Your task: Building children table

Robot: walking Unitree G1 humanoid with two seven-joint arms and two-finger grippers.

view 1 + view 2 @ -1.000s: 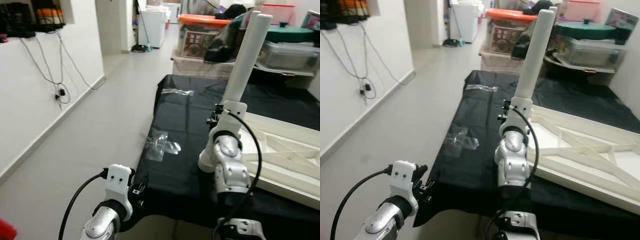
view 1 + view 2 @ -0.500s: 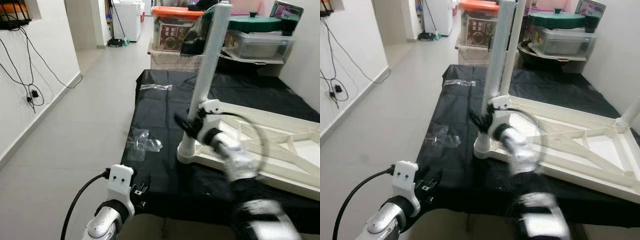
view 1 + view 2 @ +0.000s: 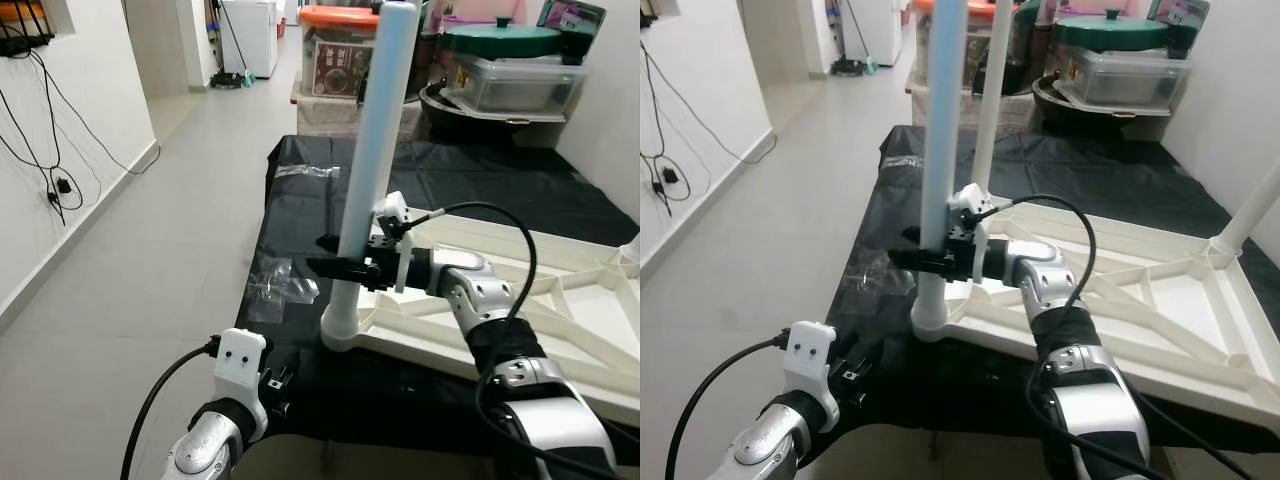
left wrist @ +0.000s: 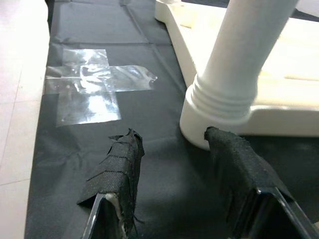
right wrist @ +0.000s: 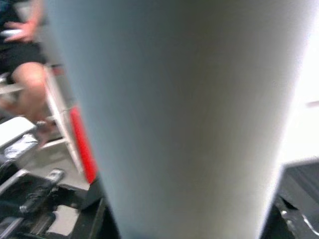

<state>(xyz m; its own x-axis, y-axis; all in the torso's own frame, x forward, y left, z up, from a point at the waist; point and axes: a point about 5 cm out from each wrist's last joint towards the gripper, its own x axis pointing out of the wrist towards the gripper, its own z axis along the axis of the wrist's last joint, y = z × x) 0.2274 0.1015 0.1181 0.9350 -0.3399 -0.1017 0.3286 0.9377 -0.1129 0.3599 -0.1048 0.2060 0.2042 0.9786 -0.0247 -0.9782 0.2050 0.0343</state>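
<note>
A white children's table top (image 3: 580, 300) lies upside down on a black sheet (image 3: 300, 220). One pale table leg (image 3: 372, 150) stands upright in the near left corner socket (image 3: 343, 330). My right gripper (image 3: 330, 268) reaches across from the right and is shut on that leg a little above the socket; in the right wrist view the leg (image 5: 169, 114) is pressed up close. My left gripper (image 4: 173, 134) hovers low over the sheet beside the socket (image 4: 219, 109), open and holding nothing. Two more legs (image 3: 990, 100) (image 3: 1250, 210) stand at other corners.
Strips of clear tape lie on the sheet left of the table. Storage boxes (image 3: 340, 60) and a green-lidded pot (image 3: 500, 40) crowd the far end. Bare tiled floor (image 3: 170, 240) runs along the left wall. A person's leg (image 5: 27, 74) shows past the table leg.
The camera has shifted. My right arm has swung round from reaching forward to reach sideways, still gripping the leg, which stayed upright. The left arm stays low.
</note>
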